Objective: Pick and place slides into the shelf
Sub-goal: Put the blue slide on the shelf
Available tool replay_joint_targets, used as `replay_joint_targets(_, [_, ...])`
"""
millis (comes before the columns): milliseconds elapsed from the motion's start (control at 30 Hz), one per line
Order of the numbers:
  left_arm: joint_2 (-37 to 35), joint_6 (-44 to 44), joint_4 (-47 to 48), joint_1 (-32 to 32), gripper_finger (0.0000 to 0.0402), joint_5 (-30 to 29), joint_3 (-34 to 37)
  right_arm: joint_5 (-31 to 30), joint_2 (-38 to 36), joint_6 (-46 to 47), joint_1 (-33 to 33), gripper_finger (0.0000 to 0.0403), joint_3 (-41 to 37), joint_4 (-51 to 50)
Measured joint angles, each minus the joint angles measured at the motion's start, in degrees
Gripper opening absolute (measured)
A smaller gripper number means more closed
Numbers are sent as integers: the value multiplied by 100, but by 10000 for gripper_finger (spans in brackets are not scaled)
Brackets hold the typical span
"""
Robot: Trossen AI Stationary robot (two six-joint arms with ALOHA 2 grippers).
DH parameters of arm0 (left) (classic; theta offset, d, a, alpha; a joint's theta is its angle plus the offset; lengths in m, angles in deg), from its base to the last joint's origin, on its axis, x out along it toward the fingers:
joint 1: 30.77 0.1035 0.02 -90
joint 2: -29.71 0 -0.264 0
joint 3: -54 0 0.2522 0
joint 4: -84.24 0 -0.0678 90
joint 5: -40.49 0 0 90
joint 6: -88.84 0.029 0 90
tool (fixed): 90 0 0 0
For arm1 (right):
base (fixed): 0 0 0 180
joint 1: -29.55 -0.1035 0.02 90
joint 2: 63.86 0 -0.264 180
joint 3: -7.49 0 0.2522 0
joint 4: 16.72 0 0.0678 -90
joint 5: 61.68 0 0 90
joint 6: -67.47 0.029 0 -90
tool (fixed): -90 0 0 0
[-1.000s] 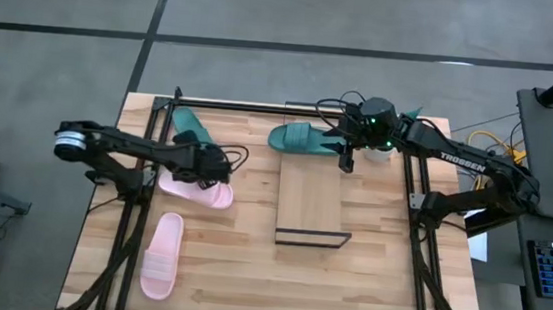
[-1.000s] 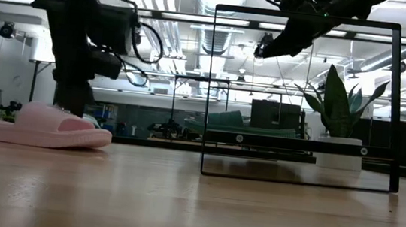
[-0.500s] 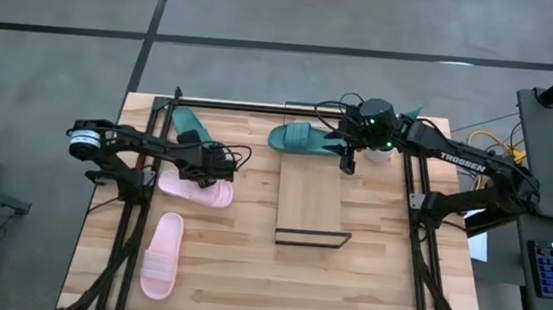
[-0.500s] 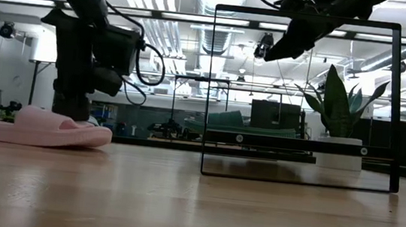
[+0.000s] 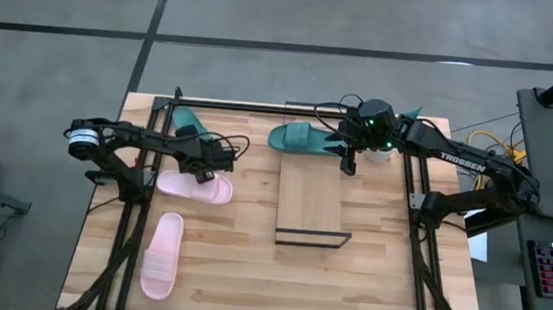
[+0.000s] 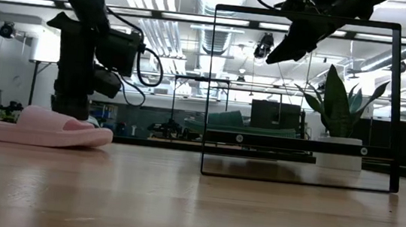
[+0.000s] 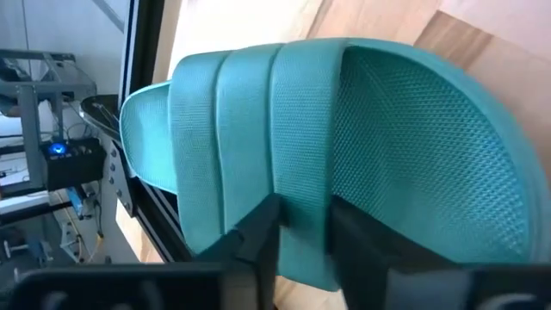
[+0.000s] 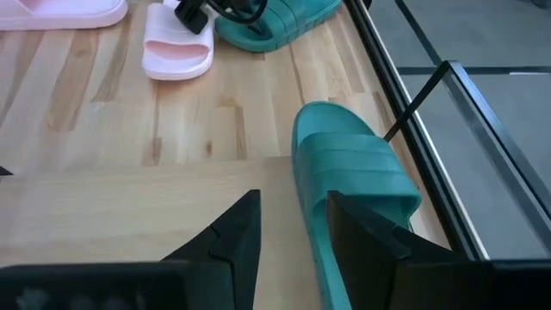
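Note:
A teal slide (image 5: pixel 189 124) lies at the table's far left, and my left gripper (image 5: pixel 208 157) is shut on its wide strap (image 7: pixel 258 129). A pink slide (image 5: pixel 193 186) lies just nearside of that gripper, on its sole. Another pink slide (image 5: pixel 161 255) lies nearer the front. A second teal slide (image 5: pixel 303 137) lies by the far end of the shelf (image 5: pixel 310 203). My right gripper (image 5: pixel 346 163) hangs open high above that end, beside this slide (image 8: pixel 344 164), touching nothing. My left gripper pinches the strap's edge (image 7: pixel 303 232) of the teal slide between its two fingers (image 7: pixel 258 237). It comes from above, pointing down. The slide's sole (image 7: pixel 430 138) rests on the table.
Dark metal frame rails (image 5: pixel 136 213) run along the table's left and right sides and across its far edge. The shelf's tall dark frame (image 6: pixel 396 111) stands upright at mid-table. A potted plant (image 6: pixel 336 105) stands behind the shelf. Bare wood lies at the front.
My left gripper has gone a little toward the far edge, off the pink slide and onto the teal slide. Both pink slides and the right arm have kept still.

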Motion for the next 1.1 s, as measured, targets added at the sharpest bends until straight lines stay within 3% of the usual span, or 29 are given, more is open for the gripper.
replay_joint_targets(200, [0, 124, -5, -2, 6, -22, -2, 1, 0, -4, 0, 119, 0, -11])
replay_joint_targets(733, [-234, 1227, 165, -4, 0, -20, -926, -1, -7, -4, 2, 112, 0, -10])
replay_joint_targets(1100, [-1226, 2278, 138, -14, 0, 112, -1344, 0, -9, -65, 1, 100, 0, 25])
